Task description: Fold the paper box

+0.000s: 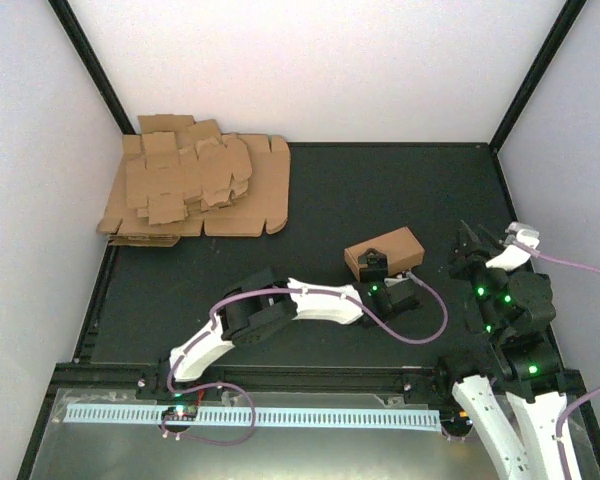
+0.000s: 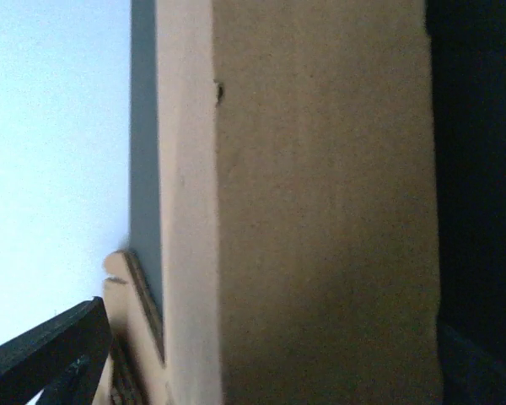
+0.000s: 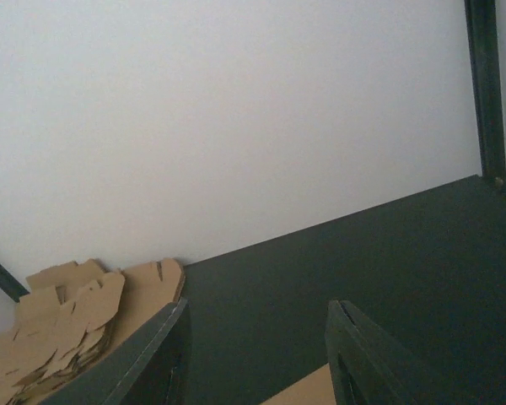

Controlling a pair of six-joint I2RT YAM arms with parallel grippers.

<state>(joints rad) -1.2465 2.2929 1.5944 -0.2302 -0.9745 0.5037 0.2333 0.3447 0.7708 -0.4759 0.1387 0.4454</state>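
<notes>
The paper box [image 1: 388,248] is a small brown oblong carton lying on the dark table [image 1: 380,190], right of centre. My left gripper [image 1: 372,266] is at its near left end. In the left wrist view the box [image 2: 320,211] fills the frame, and one dark finger [image 2: 59,350] shows far out at the lower left, so the jaws stand wide and open around it. My right gripper [image 1: 470,245] hovers to the right of the box, apart from it. It is open [image 3: 257,359], with only a corner of the box [image 3: 308,392] showing low between its fingers.
A thick pile of brown die-cut cardboard sheets [image 1: 195,190] lies in the far left corner, also visible in the right wrist view [image 3: 59,321]. White walls and black frame posts [image 1: 525,85] enclose the table. A perforated white strip [image 1: 250,415] runs along the near edge.
</notes>
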